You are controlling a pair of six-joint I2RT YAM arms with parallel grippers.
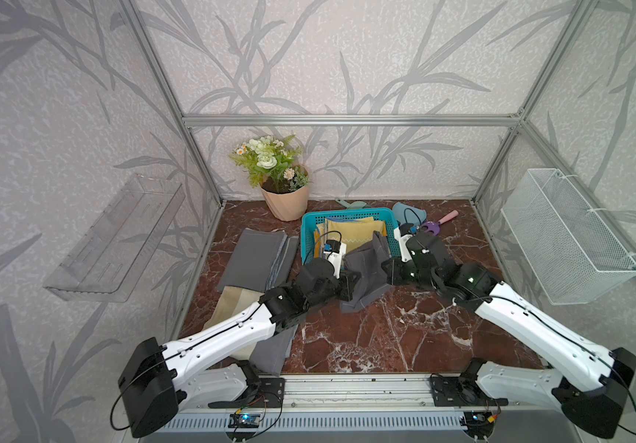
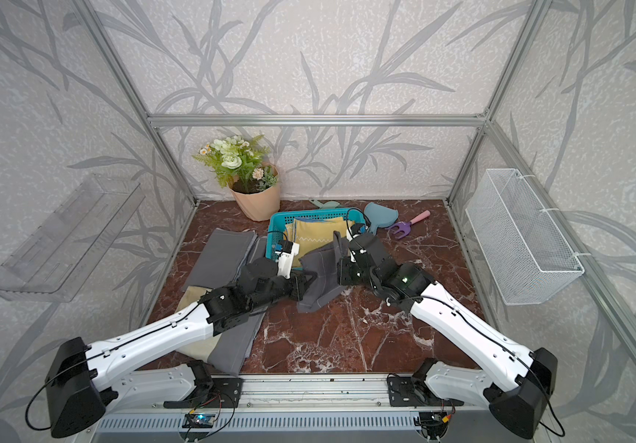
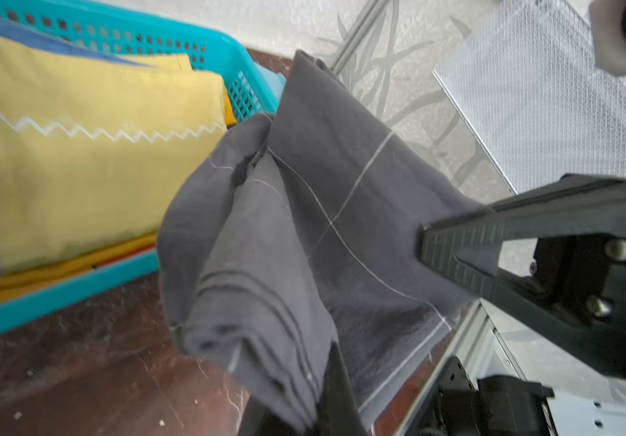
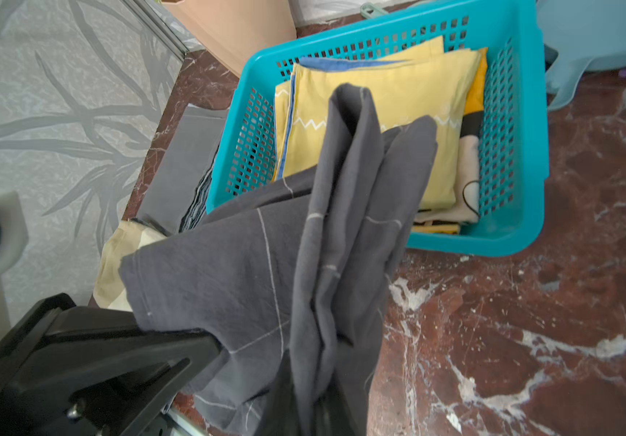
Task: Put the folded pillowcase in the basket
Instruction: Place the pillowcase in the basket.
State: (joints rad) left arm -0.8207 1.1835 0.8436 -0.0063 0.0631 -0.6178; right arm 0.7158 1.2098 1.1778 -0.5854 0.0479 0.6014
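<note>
Left fingers (image 4: pixel 186 341) and right fingers (image 3: pixel 470 230) are each clenched on an edge of the dark grey pillowcase (image 1: pixel 362 274), which hangs bunched between them above the bench (image 1: pixel 404 337). The pillowcase is at the near side of the teal basket (image 1: pixel 306 234), upper corner overlapping the rim, not yet inside; whether its lower edge touches the bench cannot be told. The basket holds folded yellow cloth (image 1: pixel 350 232).

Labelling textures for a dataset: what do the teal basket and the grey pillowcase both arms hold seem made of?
Teal basket: likely moulded plastic, smooth with a slight sheen, regular grid holes in its walls. Grey pillowcase: probably woven cotton-like cloth, matte, soft creases, thin pale stitched lines.
</note>
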